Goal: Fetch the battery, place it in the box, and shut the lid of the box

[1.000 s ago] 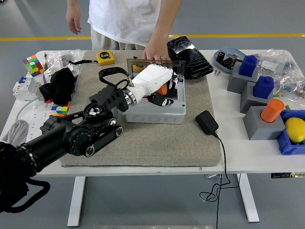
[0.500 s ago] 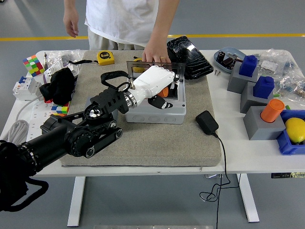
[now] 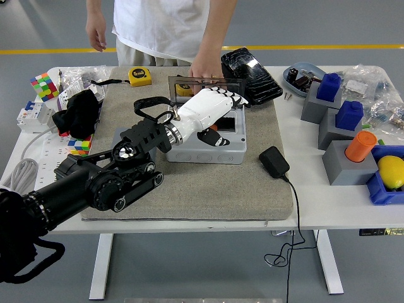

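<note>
The left hand [image 3: 211, 108], white-shelled on a black arm, reaches over the open grey box [image 3: 205, 144] that sits on the grey mat [image 3: 196, 183] on the surface [image 3: 328, 202]. Its fingers are extended toward the far wall of the box, where the clear lid [image 3: 205, 83] stands up on its hinge; the thumb hangs down into the box. Whether the fingertips touch the lid cannot be told, and they grip nothing that shows. A sliver of orange, probably the battery [image 3: 214, 127], shows inside the box just under the palm, so the placing looks done and the step in hand seems to be closing the lid. To do it well, the hand would need to clear the box's inside first, lifting the thumb out so the lid cannot trap it. Then the fingertips should hook behind the lid's top edge and draw it forward and down in an arc about the hinge, not push straight down on it. A person's hand [image 3: 203, 68] rests at the far edge of the mat, just behind the lid, so the sweep should stay on the near side. The box is light and unclamped, and a hard pull may drag it across the mat; a slow, even press to finish would seat the lid. The right hand is out of view.
</note>
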